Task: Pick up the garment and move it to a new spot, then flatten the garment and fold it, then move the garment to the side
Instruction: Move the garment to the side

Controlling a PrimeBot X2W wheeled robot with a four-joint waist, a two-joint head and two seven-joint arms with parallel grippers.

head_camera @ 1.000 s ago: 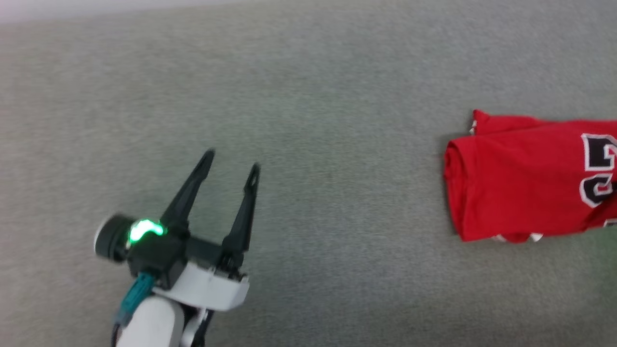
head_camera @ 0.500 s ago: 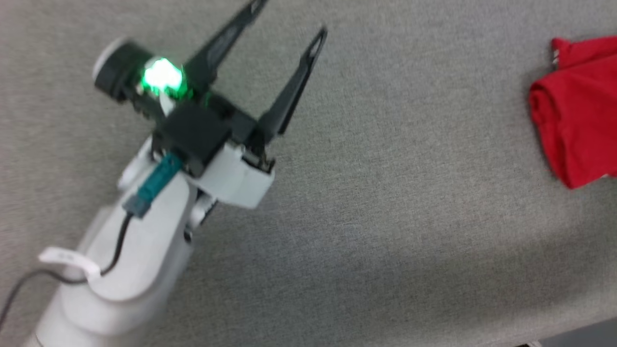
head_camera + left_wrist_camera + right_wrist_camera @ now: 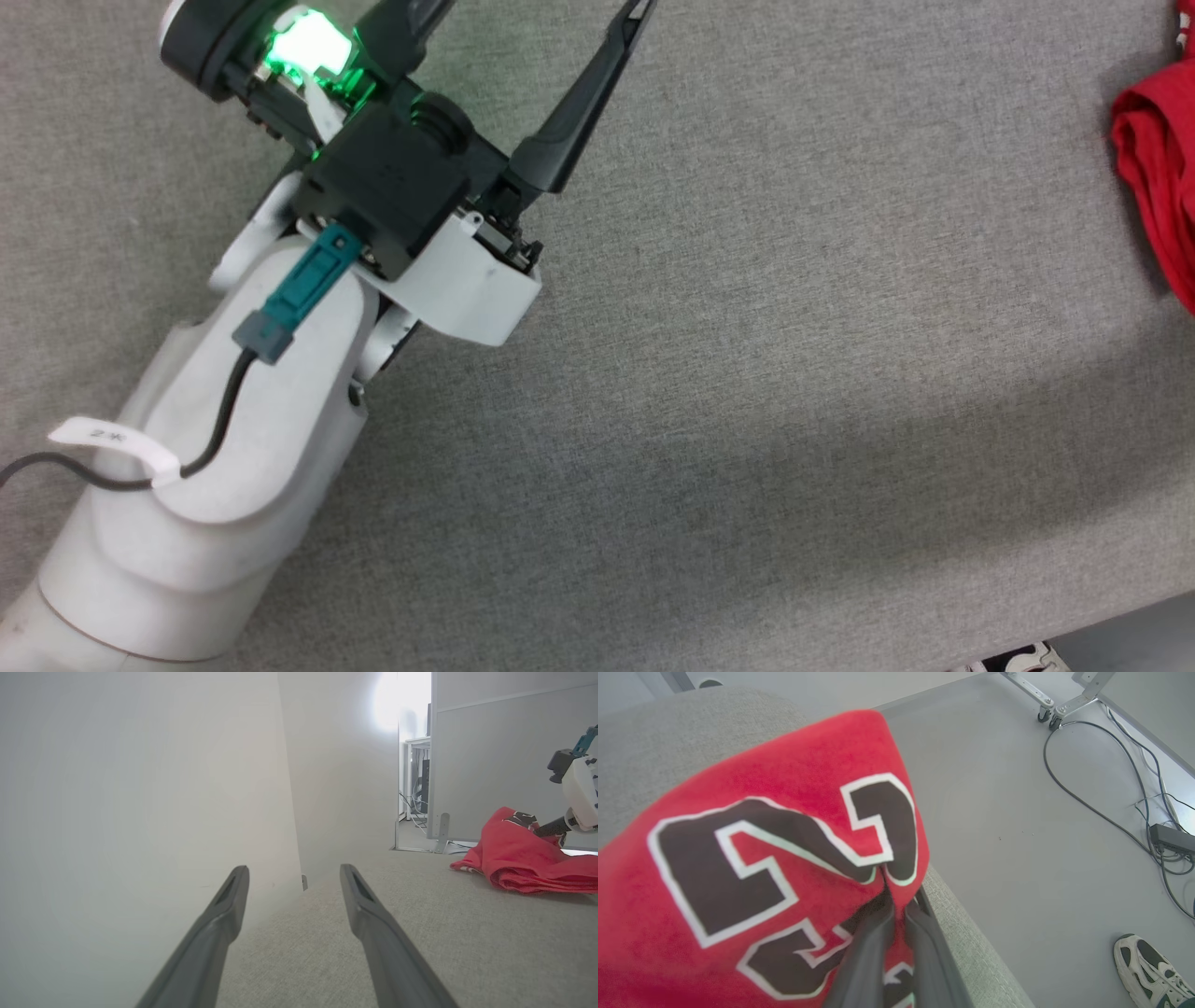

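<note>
- Right pincer (image 3: 899,900) clamped on red jersey-style shirt with black 23 (image 3: 784,765), at right edge of grey fabric table (image 3: 747,373).
- Left pincer (image 3: 294,872) spread wide, empty.
- Likely move-aside step; next: set down, release.

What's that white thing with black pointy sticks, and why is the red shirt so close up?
It's a robot with two arms. The picture with the arm is from its head camera, looking down at a grey cloth surface. The white arm ends in its left gripper, two black fingers spread open, holding nothing. The other pictures come from cameras on each wrist. The close-up one shows the right gripper pinched shut on the red shirt with its black number. That's a person's shoe on the floor.
</note>
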